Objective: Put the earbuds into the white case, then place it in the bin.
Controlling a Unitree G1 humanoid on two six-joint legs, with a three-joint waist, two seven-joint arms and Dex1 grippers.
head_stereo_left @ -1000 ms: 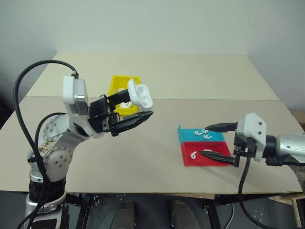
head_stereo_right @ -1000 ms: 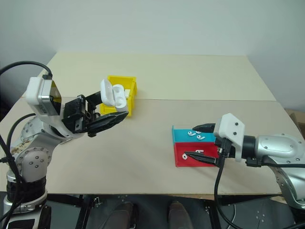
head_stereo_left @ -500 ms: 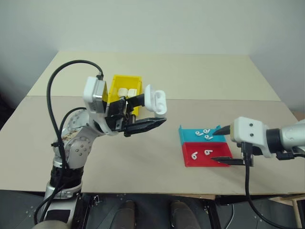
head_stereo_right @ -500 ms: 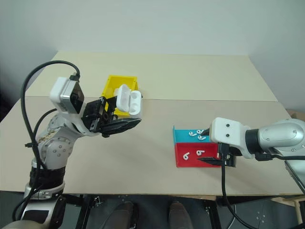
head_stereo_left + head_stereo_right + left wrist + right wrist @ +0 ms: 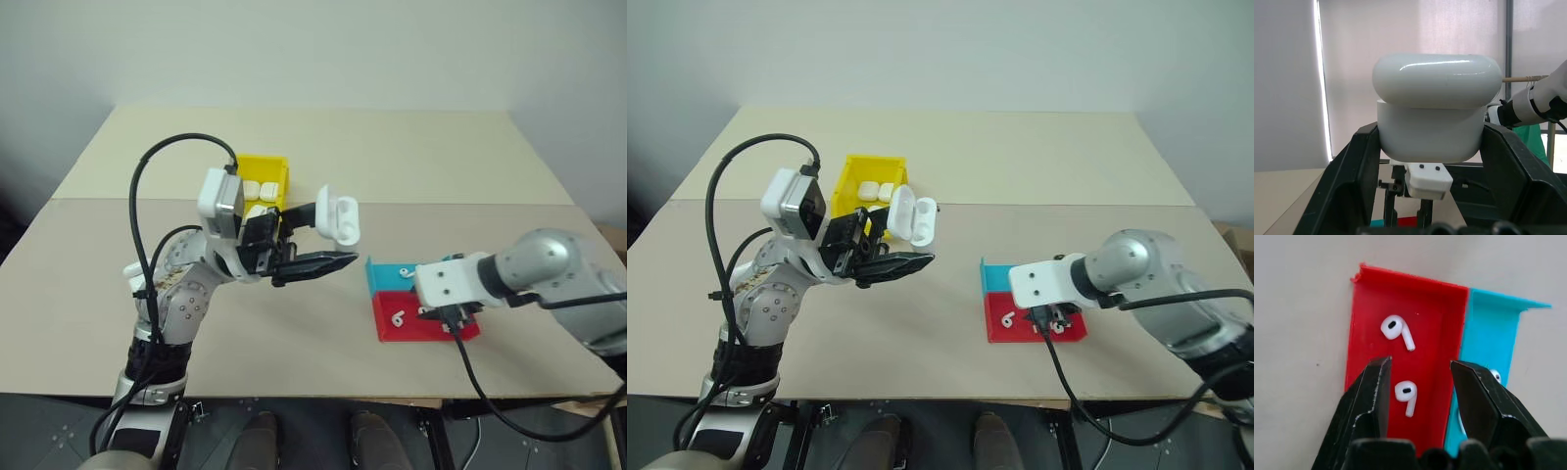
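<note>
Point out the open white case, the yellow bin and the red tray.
white case point(image 5: 338, 216), left eye view, its open lid.
yellow bin point(image 5: 263, 163), left eye view, its back wall.
red tray point(image 5: 1430, 340), right wrist view, its bare floor.

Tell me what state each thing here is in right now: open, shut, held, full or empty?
white case: lid flipped open, held up above the table.
left gripper: shut on the white case.
right gripper: fingers apart, astride one earbud in the red tray.
red tray: holds two earbuds.
teal tray: holds earbuds, partly hidden.
yellow bin: upright, white cases inside.
</note>
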